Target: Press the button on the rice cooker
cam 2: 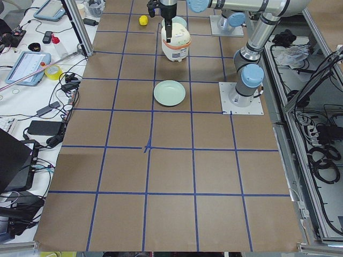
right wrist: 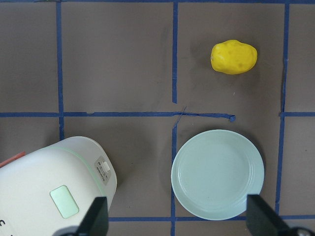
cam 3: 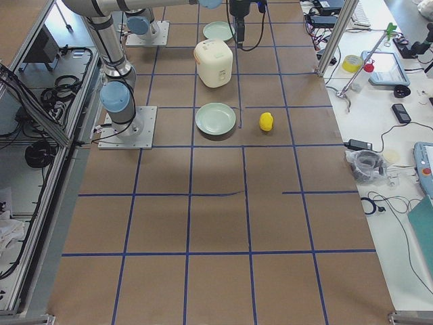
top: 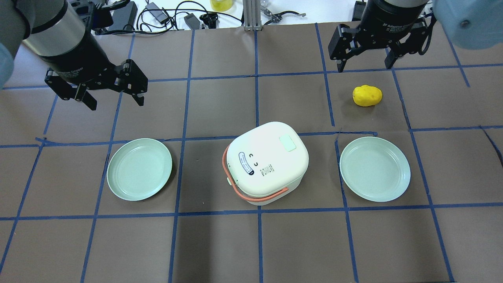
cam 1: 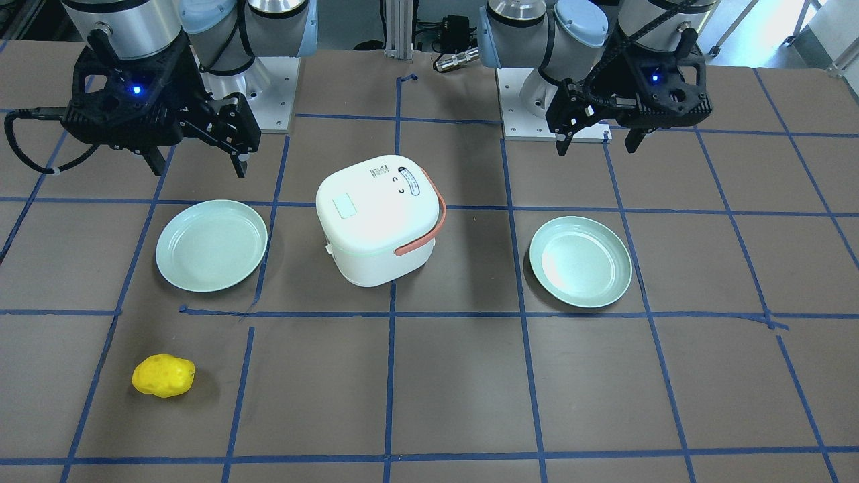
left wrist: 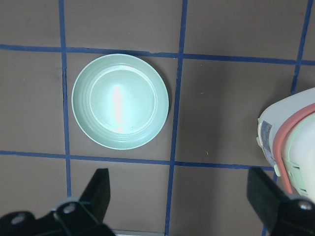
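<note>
The white rice cooker (cam 1: 379,218) with a coral handle stands at the table's middle, lid shut. A pale green rectangular button (cam 1: 347,205) sits on its lid; it also shows in the overhead view (top: 288,143) and the right wrist view (right wrist: 64,201). My left gripper (top: 114,100) hangs open and empty above the table, to the left of and beyond the cooker (top: 269,163). My right gripper (top: 363,65) hangs open and empty to the right of and beyond it. The left wrist view shows a plate and the cooker's edge (left wrist: 290,142).
A pale green plate (top: 139,169) lies left of the cooker and another (top: 375,169) lies right of it. A yellow potato (top: 367,95) lies beyond the right plate, below my right gripper. Blue tape lines grid the brown table. Cables lie along the far edge.
</note>
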